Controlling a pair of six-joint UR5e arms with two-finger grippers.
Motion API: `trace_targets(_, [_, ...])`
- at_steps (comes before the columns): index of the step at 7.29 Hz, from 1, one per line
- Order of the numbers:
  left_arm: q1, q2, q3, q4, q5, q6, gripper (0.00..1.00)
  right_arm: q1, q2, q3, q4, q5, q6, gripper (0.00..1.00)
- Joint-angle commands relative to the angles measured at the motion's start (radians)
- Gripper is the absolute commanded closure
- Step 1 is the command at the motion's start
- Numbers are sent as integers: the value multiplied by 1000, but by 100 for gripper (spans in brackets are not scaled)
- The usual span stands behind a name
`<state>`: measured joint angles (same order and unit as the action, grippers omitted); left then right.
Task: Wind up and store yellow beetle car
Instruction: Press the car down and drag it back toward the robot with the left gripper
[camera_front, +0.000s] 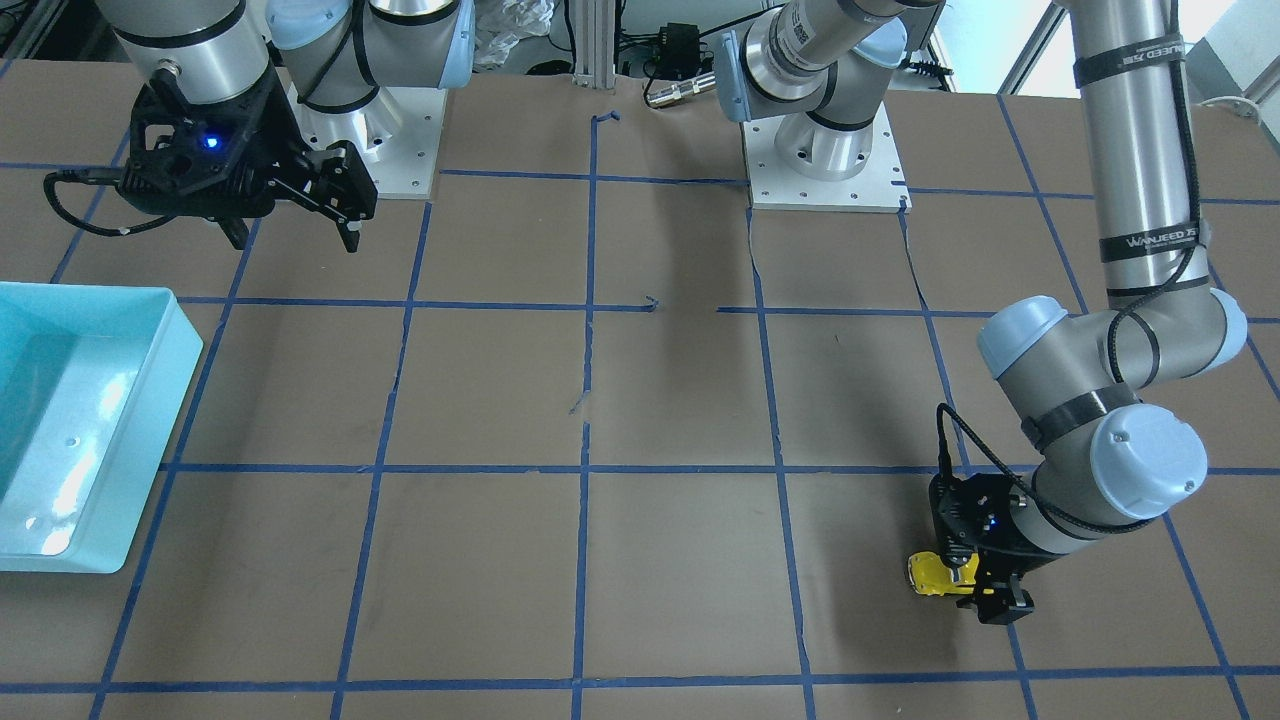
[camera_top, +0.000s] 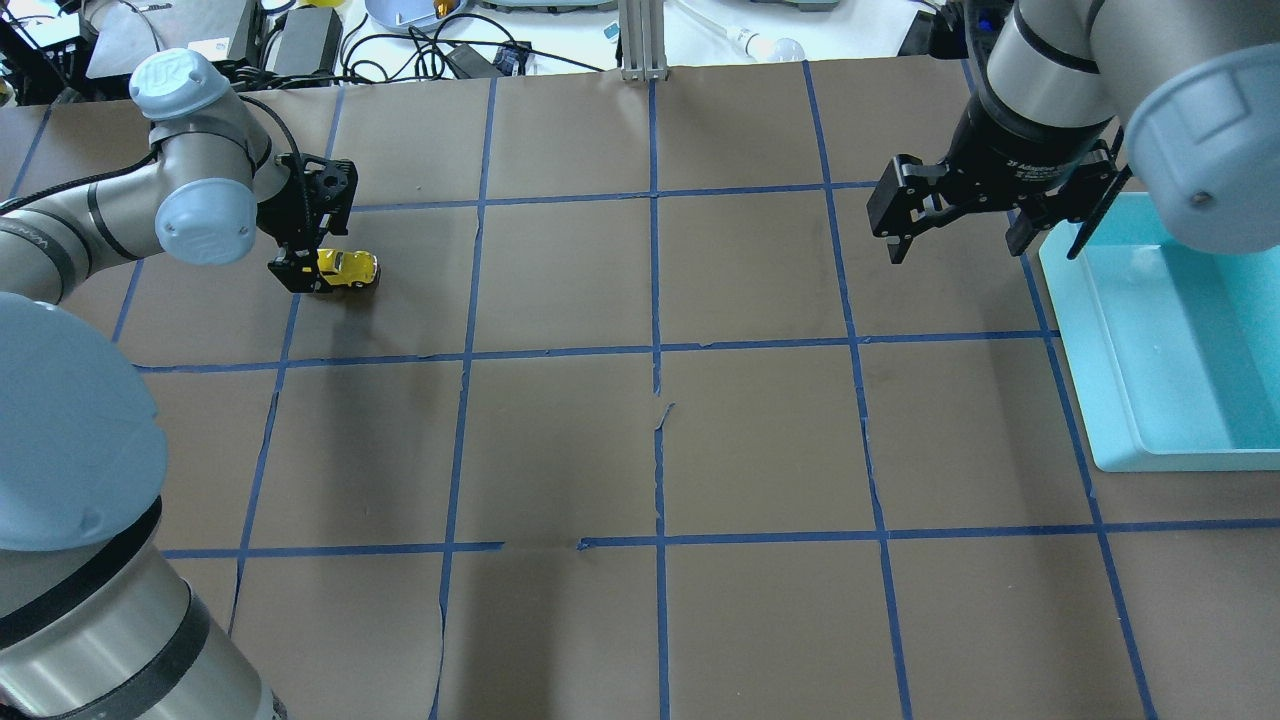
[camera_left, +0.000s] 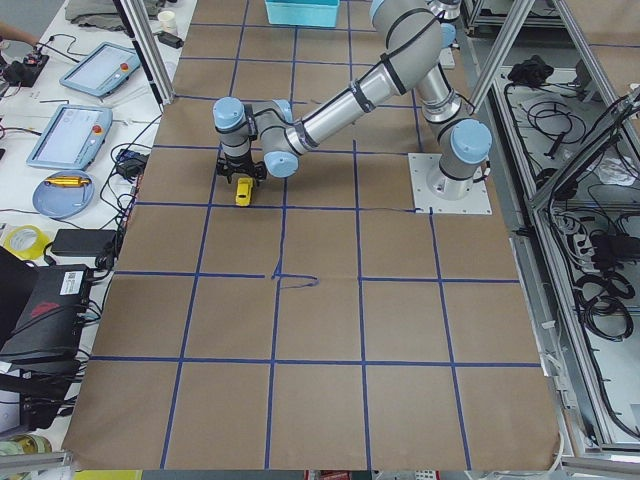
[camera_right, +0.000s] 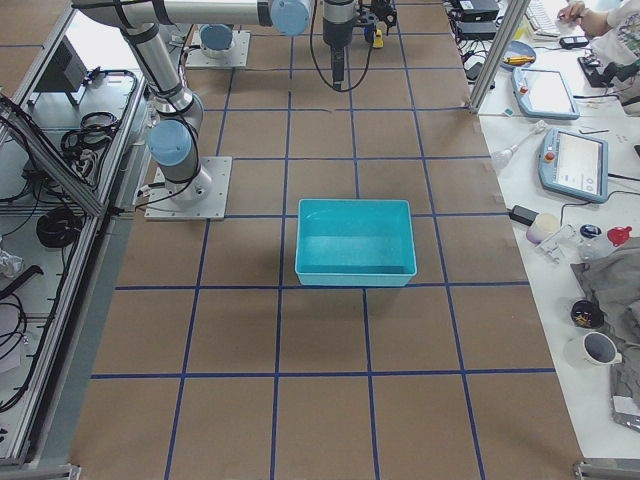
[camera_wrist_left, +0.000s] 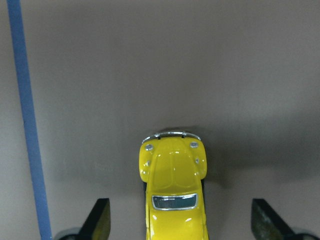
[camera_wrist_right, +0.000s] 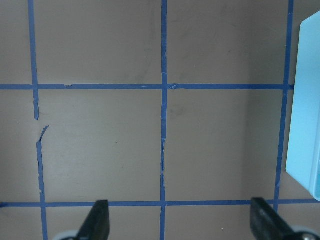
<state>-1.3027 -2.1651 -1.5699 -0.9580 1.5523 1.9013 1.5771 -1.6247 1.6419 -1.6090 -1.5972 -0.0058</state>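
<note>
Yellow beetle car (camera_top: 347, 269) on table (camera_top: 760, 440) at far left, between wide-spread fingers of left gripper (camera_wrist_left: 182, 222), touching neither. Right gripper (camera_wrist_right: 181, 220) likewise spread, holding nothing, beside teal bin (camera_top: 1100, 400) at right, well apart from car.

Rear of the yellow beetle car (camera_wrist_left: 172, 180) — off the left wrist view's lower edge
</note>
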Motion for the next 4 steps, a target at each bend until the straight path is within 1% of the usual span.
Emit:
trace_targets(1, [0,-1,1,2,0,1,13,0,2,3,-12,-1,0,0])
trace_targets(2, [2,-2,2,2,0,-1,13,1,0,-4,-14,11,1,0])
trace_targets(3, [2,-4,-13,13,27,-4,17,1,0,-2,-12,8,-2,0])
trace_targets(4, [2,-4,-13,27,40,-4,23,3,0,-1,-12,8,-2,0])
